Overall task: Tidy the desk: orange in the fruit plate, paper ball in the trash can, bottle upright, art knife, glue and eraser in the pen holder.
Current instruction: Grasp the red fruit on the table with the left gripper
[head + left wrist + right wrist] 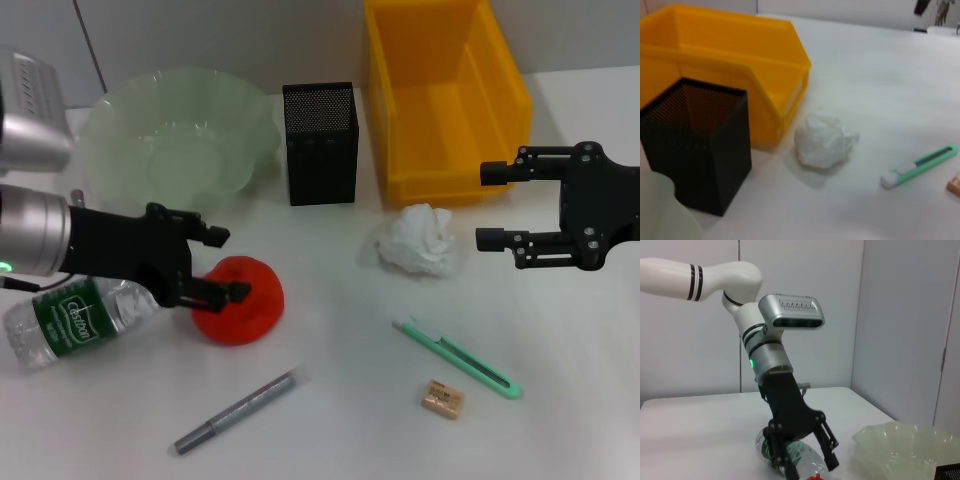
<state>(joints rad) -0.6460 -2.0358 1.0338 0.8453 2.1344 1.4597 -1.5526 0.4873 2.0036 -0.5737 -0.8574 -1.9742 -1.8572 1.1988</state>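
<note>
My left tool [222,264] is spread wide above the orange [240,300], nothing gripped; plate [120,125] lies beyond. Right tool [490,206] idle, gaping, empty.

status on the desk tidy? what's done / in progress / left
Done: nothing yet. The fruit plate is empty; the pen holder and yellow bin show nothing inside.

In hand: the left gripper is open above the orange, which sits on the table. The right gripper hovers open near the paper ball.

Left: the bottle lies flat; art knife, eraser and grey glue pen are loose.
</note>
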